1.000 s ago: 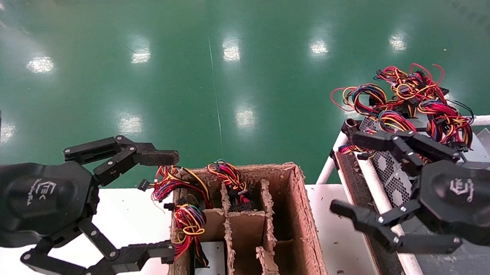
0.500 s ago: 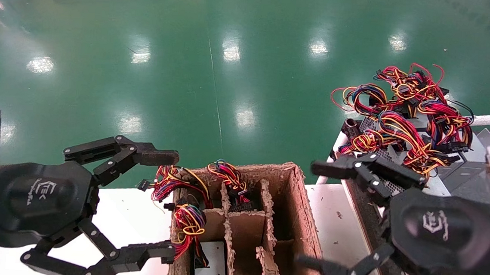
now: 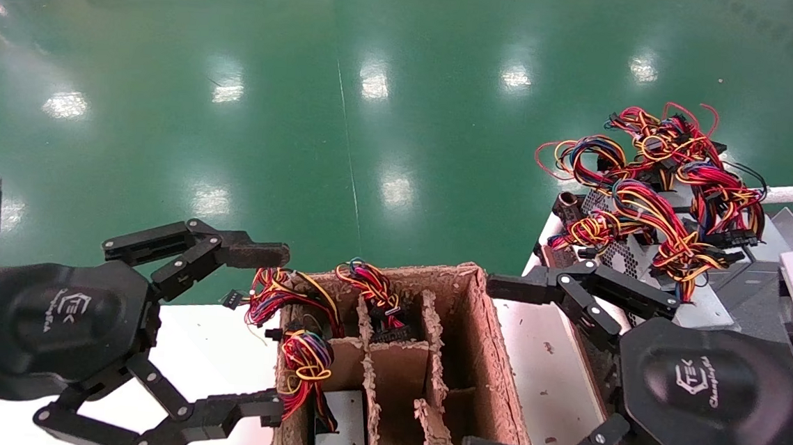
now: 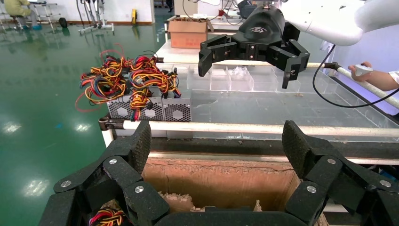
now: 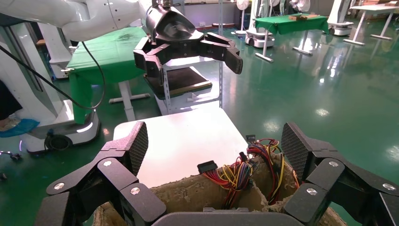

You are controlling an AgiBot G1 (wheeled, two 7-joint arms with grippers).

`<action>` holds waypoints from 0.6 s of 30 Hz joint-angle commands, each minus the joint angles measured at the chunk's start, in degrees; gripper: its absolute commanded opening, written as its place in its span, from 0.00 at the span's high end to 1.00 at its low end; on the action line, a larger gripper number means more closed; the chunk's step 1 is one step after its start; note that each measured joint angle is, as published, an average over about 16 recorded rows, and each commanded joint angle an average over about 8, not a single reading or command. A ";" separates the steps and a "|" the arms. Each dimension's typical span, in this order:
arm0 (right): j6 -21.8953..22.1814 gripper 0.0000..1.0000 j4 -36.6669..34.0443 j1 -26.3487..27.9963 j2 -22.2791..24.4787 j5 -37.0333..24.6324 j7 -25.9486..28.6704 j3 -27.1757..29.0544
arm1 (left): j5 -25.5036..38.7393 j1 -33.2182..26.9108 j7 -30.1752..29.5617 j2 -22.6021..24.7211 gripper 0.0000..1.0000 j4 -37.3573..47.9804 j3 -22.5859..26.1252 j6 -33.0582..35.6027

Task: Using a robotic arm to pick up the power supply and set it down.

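Observation:
The power supply (image 3: pixel 621 255), a grey box with a honeycomb vent side (image 4: pixel 155 109), lies at the far end of the railed tray on the right. Its red, yellow and orange wires (image 3: pixel 658 178) are heaped on top. My right gripper (image 3: pixel 491 369) hangs open and empty between that tray and the cardboard box (image 3: pixel 493 341), clear of the supply; the left wrist view shows it farther off (image 4: pixel 247 59). On the left, my left gripper (image 3: pixel 263 332) is open and empty at the box's left wall.
The divided cardboard box holds wire bundles (image 3: pixel 303 355) and a unit with a white label face (image 3: pixel 343 435). It stands on a white table (image 3: pixel 220 350). A white rail (image 4: pixel 235 128) edges the tray. A person's hand (image 4: pixel 376 77) is beyond the tray.
My right gripper has drawn back from the power supply, moving left and nearer to the cardboard box, still open. The supply stays on the tray. The left arm has not moved.

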 commanded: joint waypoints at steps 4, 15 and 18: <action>0.07 0.00 -0.21 0.02 0.07 -0.07 -0.04 0.06 | 0.00 0.00 0.00 0.00 0.00 0.00 0.00 0.00; 0.15 0.00 -0.44 0.06 0.12 -0.25 -0.08 0.13 | 0.00 0.00 0.00 0.00 0.00 0.00 0.00 0.00; 0.16 0.00 -0.47 0.07 0.12 -0.27 -0.09 0.14 | 0.00 0.00 0.00 0.00 0.00 0.00 0.00 0.00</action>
